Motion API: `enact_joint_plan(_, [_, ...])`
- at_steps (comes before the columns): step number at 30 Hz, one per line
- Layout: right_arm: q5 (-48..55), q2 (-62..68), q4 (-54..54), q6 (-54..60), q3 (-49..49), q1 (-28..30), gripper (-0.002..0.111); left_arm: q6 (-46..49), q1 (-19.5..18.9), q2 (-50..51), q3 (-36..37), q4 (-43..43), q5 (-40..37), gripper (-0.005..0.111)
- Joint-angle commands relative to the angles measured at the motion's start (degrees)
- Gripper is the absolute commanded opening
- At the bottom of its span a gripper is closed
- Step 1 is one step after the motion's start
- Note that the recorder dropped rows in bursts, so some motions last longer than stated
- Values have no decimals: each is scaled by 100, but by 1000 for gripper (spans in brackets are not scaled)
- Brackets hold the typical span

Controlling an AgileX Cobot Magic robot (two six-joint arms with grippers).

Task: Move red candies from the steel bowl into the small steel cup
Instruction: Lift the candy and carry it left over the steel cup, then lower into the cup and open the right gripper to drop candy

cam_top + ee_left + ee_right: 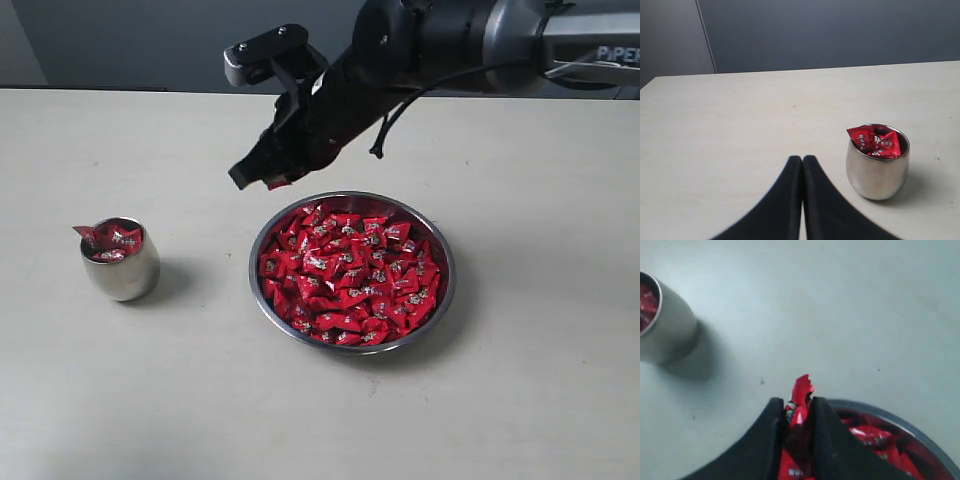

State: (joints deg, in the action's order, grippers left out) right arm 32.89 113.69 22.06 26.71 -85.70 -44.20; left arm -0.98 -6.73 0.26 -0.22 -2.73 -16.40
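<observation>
Pale tabletop [100, 400], grey wall behind. Right gripper [796, 403] is clamped on one red candy [803, 385], raised above the left rim of the steel bowl [253, 262]. The bowl is heaped with red candies [350, 275]. Small steel cup [122, 275] stands well left, several candies inside. Left gripper [802, 159] is pressed together, empty, well away from the cup.

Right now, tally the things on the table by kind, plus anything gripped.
Wide shallow steel bowl: 1
Small rounded steel cup: 1
Red-wrapped candy pinched in right gripper: 1
Red candies in bowl and cup: too many to count
Total counted: 3
</observation>
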Motion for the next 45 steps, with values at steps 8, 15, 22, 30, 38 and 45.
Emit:
enact_joint_plan(8, [949,1153,1256,909,-1769,-209,-1,-14,-3,-26,22,13,9,0])
enact_joint_plan(15, [1267,1764,1295,932,-2797,-559,-1,-14,-3,-26,22,13,9,0])
enact_joint_plan(22, [1493,2123,1308,932,-3286,-745,-1,-14,-3,-26,22,13,9,0])
enact_joint_plan(30, [1507,2171,1393,954,-3286,-883,-1,-14,-3,-26,22,13,9,0])
enact_joint_plan(38, [1473,2183,1519,1079,-3286,-1060,-1,-14,-3,-26,22,13,9,0])
enact_joint_plan(45, [1394,2234,1522,1091,-3286,-1074,-1,-14,-3,-26,22,13,9,0])
